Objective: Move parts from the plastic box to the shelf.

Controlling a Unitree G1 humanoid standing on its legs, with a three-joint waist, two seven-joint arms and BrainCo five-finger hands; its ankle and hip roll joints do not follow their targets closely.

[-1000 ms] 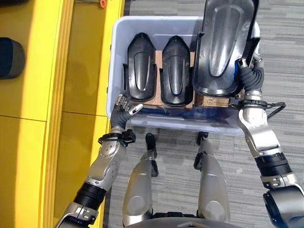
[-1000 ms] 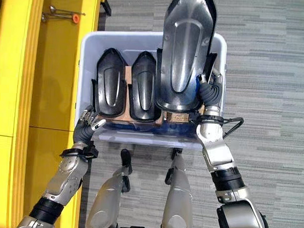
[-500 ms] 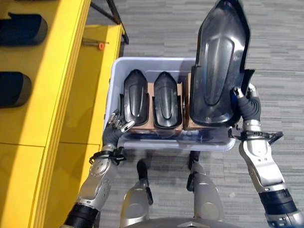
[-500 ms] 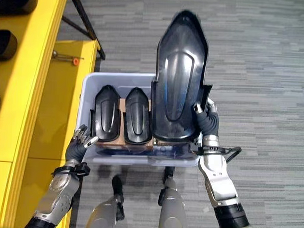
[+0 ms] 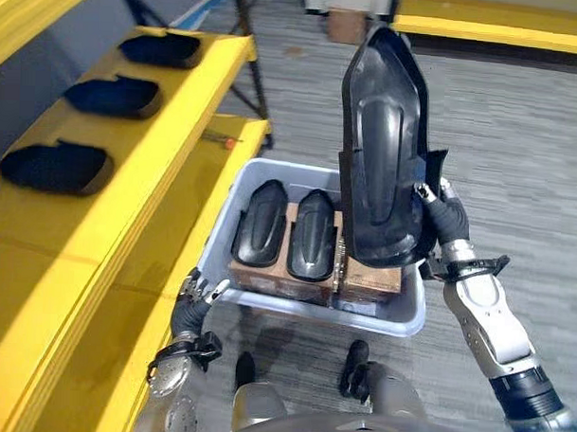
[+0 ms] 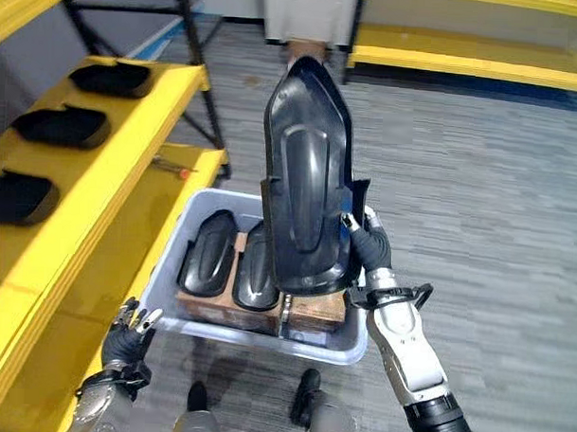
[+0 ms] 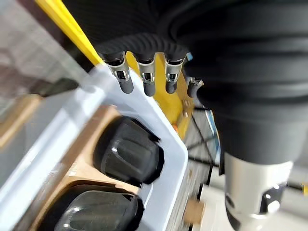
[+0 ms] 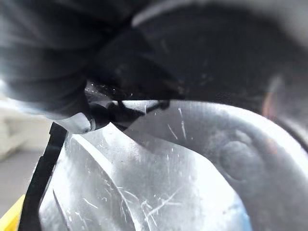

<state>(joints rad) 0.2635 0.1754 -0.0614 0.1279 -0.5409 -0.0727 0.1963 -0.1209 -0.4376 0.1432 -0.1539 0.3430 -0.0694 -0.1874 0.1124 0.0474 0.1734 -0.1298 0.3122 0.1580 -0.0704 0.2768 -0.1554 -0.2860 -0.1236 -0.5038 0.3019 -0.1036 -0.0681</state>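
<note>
Plastic box [image 5: 410, 313] holds two black parts [image 5: 261, 223]; right hand [image 5: 444, 214] grips a lifted part [image 5: 381, 158]; left hand [image 5: 195, 297] relaxed beside the box.

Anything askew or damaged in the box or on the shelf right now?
Nothing stands out. The right hand holds one black part upright above the plastic box; two parts sit side by side inside, three lie on the shelf.

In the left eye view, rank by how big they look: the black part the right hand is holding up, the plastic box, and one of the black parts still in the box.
1. plastic box, though the held part looks nearly as big; it is nearer the camera, so this is unsure.
2. held black part, gripped by the right hand.
3. black part in the box.
</note>
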